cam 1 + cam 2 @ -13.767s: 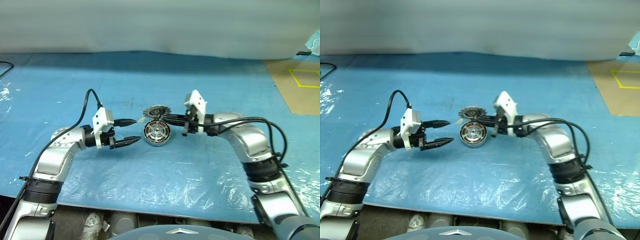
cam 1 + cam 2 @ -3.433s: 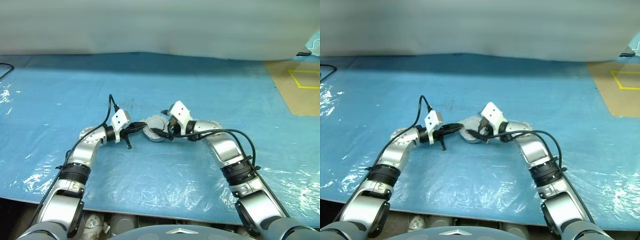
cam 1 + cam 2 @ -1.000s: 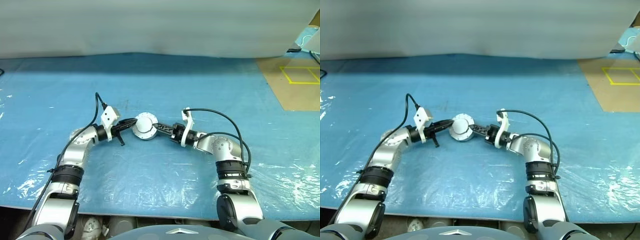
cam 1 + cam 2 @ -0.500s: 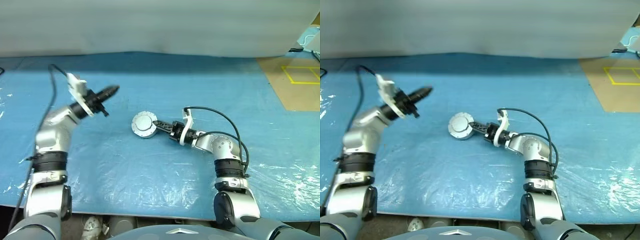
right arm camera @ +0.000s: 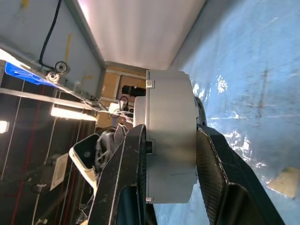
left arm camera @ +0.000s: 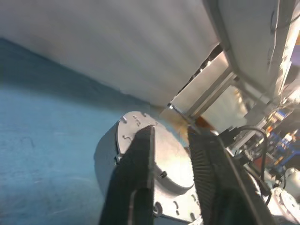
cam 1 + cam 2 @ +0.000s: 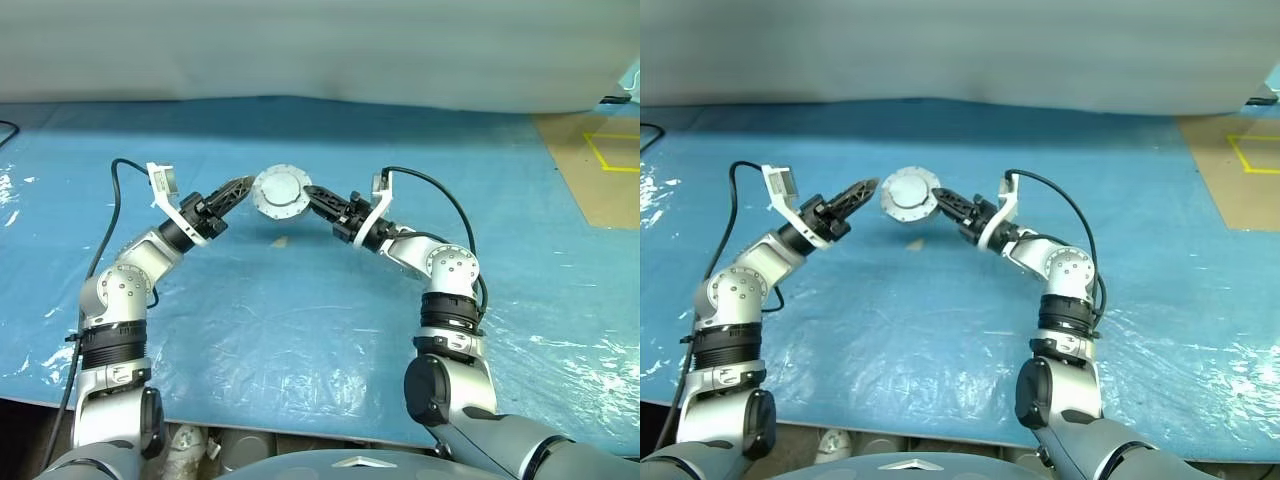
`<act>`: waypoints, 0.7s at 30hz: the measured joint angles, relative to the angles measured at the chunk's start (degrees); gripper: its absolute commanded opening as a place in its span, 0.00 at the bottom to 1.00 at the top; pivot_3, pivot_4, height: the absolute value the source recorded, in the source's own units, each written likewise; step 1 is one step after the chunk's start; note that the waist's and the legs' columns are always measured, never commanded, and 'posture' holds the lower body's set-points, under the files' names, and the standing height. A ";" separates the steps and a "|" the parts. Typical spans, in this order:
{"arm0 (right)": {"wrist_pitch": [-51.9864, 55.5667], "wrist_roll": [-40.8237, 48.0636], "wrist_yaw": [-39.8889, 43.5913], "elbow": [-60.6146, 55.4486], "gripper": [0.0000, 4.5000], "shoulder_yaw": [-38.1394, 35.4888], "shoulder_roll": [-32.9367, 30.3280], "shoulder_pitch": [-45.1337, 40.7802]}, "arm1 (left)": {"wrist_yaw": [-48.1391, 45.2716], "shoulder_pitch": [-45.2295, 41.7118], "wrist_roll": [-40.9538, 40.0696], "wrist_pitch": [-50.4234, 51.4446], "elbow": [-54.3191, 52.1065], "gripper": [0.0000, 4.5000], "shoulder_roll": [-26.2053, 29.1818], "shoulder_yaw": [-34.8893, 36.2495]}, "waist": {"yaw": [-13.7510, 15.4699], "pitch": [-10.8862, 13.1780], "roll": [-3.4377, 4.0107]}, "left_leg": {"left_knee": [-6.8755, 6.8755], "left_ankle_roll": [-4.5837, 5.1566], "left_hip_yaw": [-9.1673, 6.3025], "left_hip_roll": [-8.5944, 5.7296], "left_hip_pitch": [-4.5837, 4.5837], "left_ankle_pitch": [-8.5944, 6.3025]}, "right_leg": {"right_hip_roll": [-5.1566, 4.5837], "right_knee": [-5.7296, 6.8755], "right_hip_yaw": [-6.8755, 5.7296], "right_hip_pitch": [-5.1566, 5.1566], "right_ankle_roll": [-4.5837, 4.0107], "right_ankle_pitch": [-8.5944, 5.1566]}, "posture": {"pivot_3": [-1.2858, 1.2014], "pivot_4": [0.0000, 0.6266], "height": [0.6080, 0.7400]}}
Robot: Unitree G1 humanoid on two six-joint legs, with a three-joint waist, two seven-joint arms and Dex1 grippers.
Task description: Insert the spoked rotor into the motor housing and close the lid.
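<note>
My right gripper (image 7: 311,193) is shut on the motor housing (image 5: 171,140) and holds it up off the blue sheet, one finger on each flat side. The lid (image 7: 281,190) sits closed on the housing, its plain grey face with small rim holes turned toward me. My left gripper (image 7: 240,187) hovers at the housing's left edge; its fingers (image 6: 140,159) stand apart in front of the lid's face with nothing between them. The spoked rotor is hidden.
A blue plastic-covered sheet (image 7: 300,320) covers the table. A small tan scrap (image 7: 281,241) lies on it below the raised housing. A brown board with yellow tape (image 7: 610,170) lies at the far right. A pale curtain (image 7: 320,50) closes the back.
The right gripper has lifted the closed housing off the sheet. The left gripper has swung back in from the far left to the housing's edge, and its fingers are starting to part.
</note>
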 measured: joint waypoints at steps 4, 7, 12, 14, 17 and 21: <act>-0.11 2.49 -2.54 -0.39 0.25 -0.62 -0.19 -1.00 | 1.59 0.00 -3.55 1.42 0.70 0.75 -1.68 1.68 | -0.10 0.00 0.00 | 0.06 0.00 -0.02 0.00 0.03 0.00 | 0.01 0.10 0.01 0.00 0.02 0.01 | 0.52 0.24 1.00; 0.07 4.81 -3.97 -1.70 0.25 -0.62 -0.29 -1.64 | 2.84 0.03 -7.70 4.30 1.00 0.98 -2.95 2.71 | -0.16 0.00 0.00 | 0.07 -0.01 -0.03 0.00 0.05 0.00 | 0.02 0.15 0.02 0.00 0.02 0.01 | 0.52 0.24 1.00; 0.76 8.85 -6.47 -3.47 0.25 -0.38 -0.56 -1.81 | 5.21 0.98 -13.57 9.77 3.42 0.99 -4.21 4.15 | -0.04 0.00 0.00 | 0.12 -0.01 -0.06 -0.03 0.04 0.00 | 0.01 0.18 0.02 0.00 0.07 0.04 | 0.52 0.24 1.00; 1.11 9.87 -6.97 -3.60 0.25 -0.15 -0.97 -1.83 | 6.04 1.18 -15.55 11.52 3.90 0.99 -5.86 4.20 | 0.08 0.00 -0.01 | 0.16 -0.01 -0.07 -0.03 0.03 0.00 | 0.01 0.19 0.02 0.01 0.10 0.06 | 0.52 0.24 1.00; 1.46 11.28 -7.97 -3.67 0.25 0.60 -1.26 -1.88 | 7.72 0.36 -19.47 13.88 4.94 0.99 -9.19 4.35 | 0.29 0.01 -0.02 | 0.31 -0.01 -0.10 -0.03 0.03 0.00 | 0.00 0.33 0.02 0.02 0.11 0.06 | 0.52 0.24 1.00; 1.69 12.09 -8.69 -3.73 0.25 2.08 -1.78 -1.94 | 9.32 -1.30 -21.85 14.89 7.04 0.99 -11.60 4.38 | 0.34 0.02 -0.02 | 0.47 -0.01 -0.12 -0.02 0.06 0.00 | 0.00 0.52 0.06 0.02 0.11 0.06 | 0.52 0.24 1.00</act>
